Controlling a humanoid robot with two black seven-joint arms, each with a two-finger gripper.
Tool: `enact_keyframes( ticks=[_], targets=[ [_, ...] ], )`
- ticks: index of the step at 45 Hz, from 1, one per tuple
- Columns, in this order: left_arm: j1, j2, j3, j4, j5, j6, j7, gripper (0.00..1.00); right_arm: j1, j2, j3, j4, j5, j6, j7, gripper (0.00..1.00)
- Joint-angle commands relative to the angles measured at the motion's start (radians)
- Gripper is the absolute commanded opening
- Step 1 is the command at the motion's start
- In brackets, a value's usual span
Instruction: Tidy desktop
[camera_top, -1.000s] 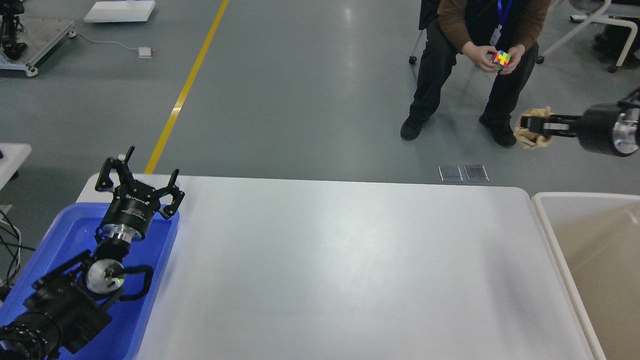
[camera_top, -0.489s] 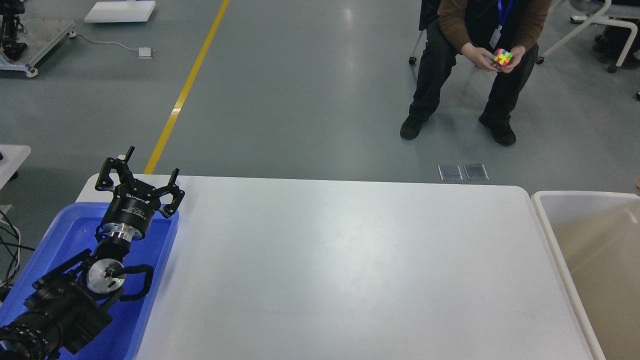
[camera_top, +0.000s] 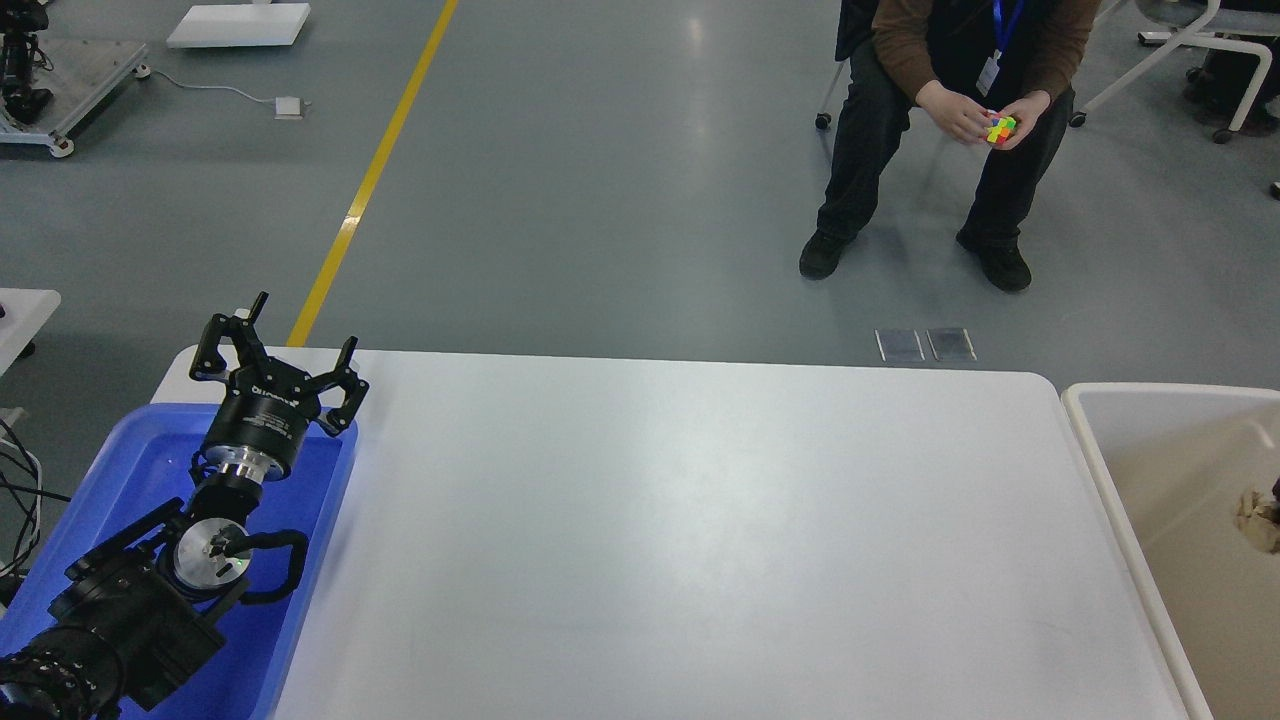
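The left gripper (camera_top: 278, 352) is being held released above the blue tray (camera_top: 120, 470), beside the desktop (camera_top: 700, 540). A crumpled tan object (camera_top: 1258, 518) is being seen above the beige bin (camera_top: 1150, 520); the right gripper's state cannot be told.

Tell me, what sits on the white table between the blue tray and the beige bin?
Nothing. In the head view, the desktop shows only bare white surface from the blue tray on its left to the beige bin on its right.

A smooth, slightly glossy white tabletop (camera_top: 700, 530) is shown. A shiny blue plastic tray (camera_top: 150, 450) is seen at its left edge, a matt cream plastic bin (camera_top: 1150, 480) at its right. A tan, crumpled, paper-like lump (camera_top: 1258, 518) is seen above the bin. The left gripper (camera_top: 275, 365) is made of matt black material with a bright metal ring.
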Motion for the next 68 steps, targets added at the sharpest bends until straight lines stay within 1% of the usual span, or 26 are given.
enact_keyframes(
  ticks=[1,8,19,20,21,22,23,24,27,33,42,55,59,65,68],
  targets=[
    [0.0,0.0,0.0,0.0,0.0,0.0,0.0,1.0,-0.068,0.126,0.117,-0.055,0.038,-0.087,-0.057,0.0],
    [0.0,0.0,0.0,0.0,0.0,0.0,0.0,1.0,-0.086,0.143,0.139,-0.055,0.038,-0.112,-0.056,0.0],
    [0.0,0.0,0.0,0.0,0.0,0.0,0.0,1.0,-0.109,0.143,0.166,-0.057,0.038,-0.118,-0.054,0.0],
    [0.0,0.0,0.0,0.0,0.0,0.0,0.0,1.0,-0.112,0.142,0.168,-0.058,0.038,-0.122,-0.053,0.12],
    [0.0,0.0,0.0,0.0,0.0,0.0,0.0,1.0,-0.112,0.141,0.168,-0.058,0.038,-0.129,-0.053,0.33],
    [0.0,0.0,0.0,0.0,0.0,0.0,0.0,1.0,-0.112,0.141,0.171,-0.06,0.038,-0.136,-0.053,0.58],
    [0.0,0.0,0.0,0.0,0.0,0.0,0.0,1.0,-0.112,0.138,0.174,-0.058,0.039,-0.147,-0.051,0.9],
    [0.0,0.0,0.0,0.0,0.0,0.0,0.0,1.0,-0.112,0.138,0.181,-0.06,0.039,-0.158,-0.051,1.0],
    [0.0,0.0,0.0,0.0,0.0,0.0,0.0,1.0,-0.109,0.132,0.208,-0.06,0.039,-0.182,-0.051,1.0],
    [0.0,0.0,0.0,0.0,0.0,-0.001,0.0,1.0,-0.101,0.117,0.246,-0.06,0.039,-0.184,-0.051,1.0],
    [0.0,0.0,0.0,0.0,0.0,0.0,0.0,1.0,-0.085,0.115,0.249,-0.06,0.039,-0.19,-0.047,1.0],
    [0.0,0.0,0.0,0.0,0.0,0.0,0.0,1.0,0.024,0.123,0.281,-0.058,0.041,-0.191,-0.045,1.0],
    [0.0,0.0,0.0,0.0,0.0,0.0,0.0,1.0,0.075,0.125,0.402,-0.055,0.053,-0.184,-0.047,1.0],
    [0.0,0.0,0.0,0.0,0.0,0.0,0.0,1.0,0.161,0.128,0.729,-0.035,0.189,-0.164,-0.047,1.0],
    [0.0,0.0,0.0,0.0,0.0,0.0,0.0,1.0,0.208,0.14,0.847,-0.017,0.236,-0.133,-0.048,1.0]
  ],
)
